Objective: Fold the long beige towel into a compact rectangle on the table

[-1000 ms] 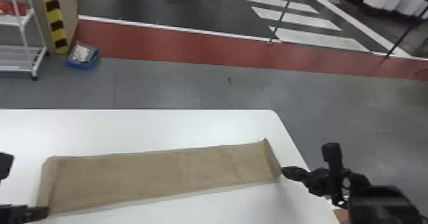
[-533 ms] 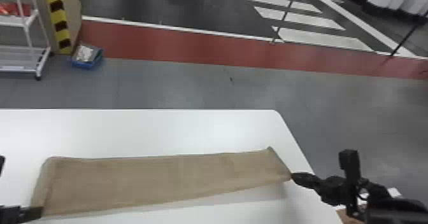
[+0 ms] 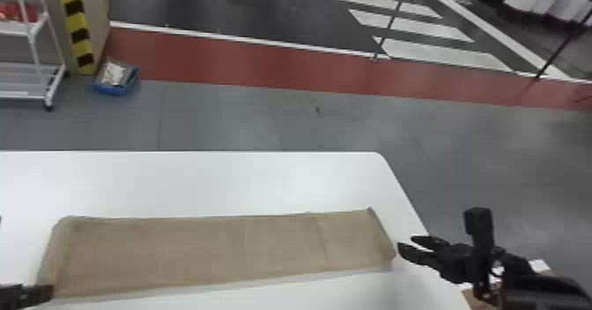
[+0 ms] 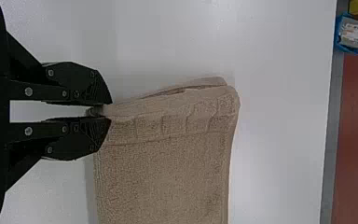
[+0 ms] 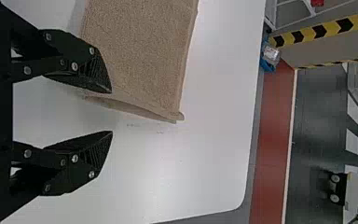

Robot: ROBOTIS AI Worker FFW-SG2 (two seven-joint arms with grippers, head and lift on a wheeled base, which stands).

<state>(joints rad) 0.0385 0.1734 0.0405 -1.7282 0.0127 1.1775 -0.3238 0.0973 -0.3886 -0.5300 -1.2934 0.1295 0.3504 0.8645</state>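
Towel [image 3: 198, 252] is laid along bench [image 3: 264, 177], R end nr R edge. Corner at L end is pinched by L gripper [image 4: 111, 111]; R gripper [image 5: 112, 112] is opened wide, empty. Lengthwise fold prob. done; crosswise folds left.

A wide strip of bare table [image 3: 229, 181] beyond the towel [image 3: 198, 252] gives a hand room to pass along its far side. More open tabletop runs along its near edge. At the left end, the left gripper [image 3: 46, 292] blocks the near corner, closed on the towel. Past the right end, the right gripper [image 3: 405, 242] stands in the way, near the towel's near corner. Its fingers are apart, and the right wrist view shows open room between them, above bare tabletop.
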